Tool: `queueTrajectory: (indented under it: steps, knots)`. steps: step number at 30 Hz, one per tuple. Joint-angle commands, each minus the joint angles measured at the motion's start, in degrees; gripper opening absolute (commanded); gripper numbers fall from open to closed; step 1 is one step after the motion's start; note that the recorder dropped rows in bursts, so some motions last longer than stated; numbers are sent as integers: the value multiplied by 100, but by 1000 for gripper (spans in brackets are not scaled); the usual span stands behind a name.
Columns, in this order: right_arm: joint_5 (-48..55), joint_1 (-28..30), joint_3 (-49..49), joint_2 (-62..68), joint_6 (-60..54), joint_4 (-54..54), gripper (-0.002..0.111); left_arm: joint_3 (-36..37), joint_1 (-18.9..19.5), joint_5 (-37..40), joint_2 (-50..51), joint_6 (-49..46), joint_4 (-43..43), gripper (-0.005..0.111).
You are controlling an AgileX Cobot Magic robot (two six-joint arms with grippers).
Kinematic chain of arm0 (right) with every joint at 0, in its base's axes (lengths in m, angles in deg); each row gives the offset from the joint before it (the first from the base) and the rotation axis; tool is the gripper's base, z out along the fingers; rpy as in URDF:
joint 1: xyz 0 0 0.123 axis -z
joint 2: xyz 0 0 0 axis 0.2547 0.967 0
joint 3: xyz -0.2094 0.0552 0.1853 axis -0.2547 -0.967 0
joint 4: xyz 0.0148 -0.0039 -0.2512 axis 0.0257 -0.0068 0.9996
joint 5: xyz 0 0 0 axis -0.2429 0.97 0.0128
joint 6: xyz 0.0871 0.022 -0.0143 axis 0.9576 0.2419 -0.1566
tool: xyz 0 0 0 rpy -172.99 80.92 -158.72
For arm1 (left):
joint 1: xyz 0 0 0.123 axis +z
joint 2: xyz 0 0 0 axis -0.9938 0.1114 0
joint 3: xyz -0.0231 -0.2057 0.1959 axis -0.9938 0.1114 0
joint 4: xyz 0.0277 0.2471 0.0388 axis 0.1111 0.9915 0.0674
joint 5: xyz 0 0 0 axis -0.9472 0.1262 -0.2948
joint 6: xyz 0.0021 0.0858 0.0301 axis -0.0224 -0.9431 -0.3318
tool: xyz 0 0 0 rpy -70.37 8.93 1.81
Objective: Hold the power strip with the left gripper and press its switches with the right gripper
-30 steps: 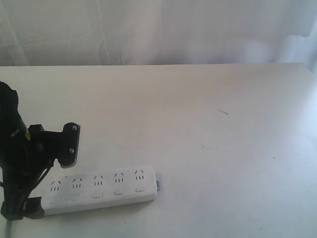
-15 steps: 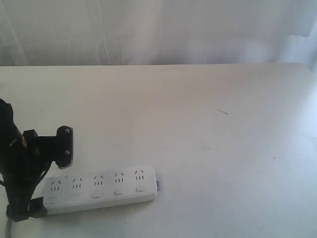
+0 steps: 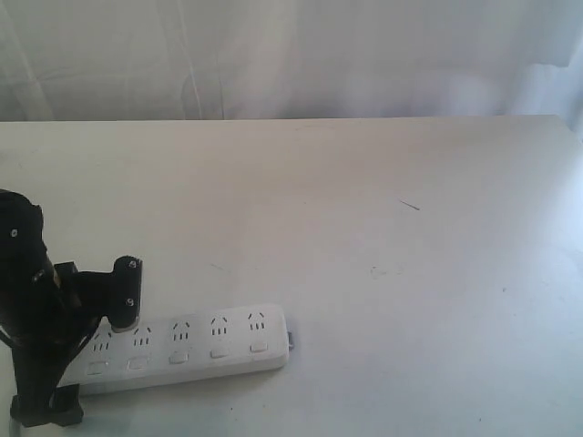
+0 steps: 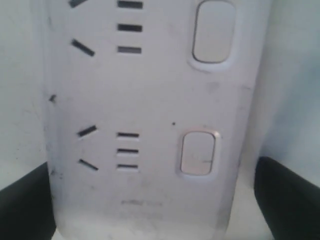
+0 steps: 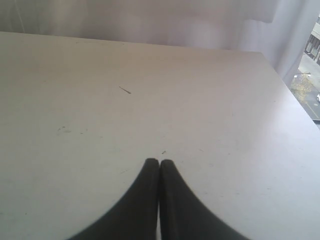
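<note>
The white power strip [image 3: 205, 344] lies near the table's front left, with its row of switches [image 3: 219, 351] on the near side. My left gripper [image 3: 84, 355] is open and straddles the strip's left end, one black finger [image 3: 123, 296] behind it and one in front. Up close, the strip [image 4: 145, 95] fills the space between both fingers [image 4: 285, 195], with two switches [image 4: 198, 152] showing and slim gaps at its sides. My right gripper [image 5: 159, 162] is shut on nothing above bare table, outside the exterior view.
The white table [image 3: 383, 228] reaches back to a pale curtain [image 3: 291, 55]. A small dark mark [image 3: 410, 205] lies right of centre. The right wrist view shows the table's edge beside a window [image 5: 312, 75].
My left gripper has come down and slightly left, from hovering above the strip's left end to straddling it. The strip has not moved.
</note>
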Motion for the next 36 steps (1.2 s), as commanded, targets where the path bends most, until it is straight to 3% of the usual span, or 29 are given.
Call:
queueTrajectory:
  steps: [1,28,29,31,36]
  knots:
    - [-29,15,-31,-34,-30,-12,0,37,10,206,57,-94,-35,105]
    - [-29,15,-31,-34,-30,-12,0,37,10,-836,400,-72,-337,102]
    - [-29,15,-31,-34,-30,-12,0,37,10,-934,400,-3,-397,98]
    - [-29,15,-31,-34,-30,-12,0,37,10,-1105,400,197,-456,78]
    - [-29,15,-31,-34,-30,-12,0,37,10,-1144,400,314,-456,5]
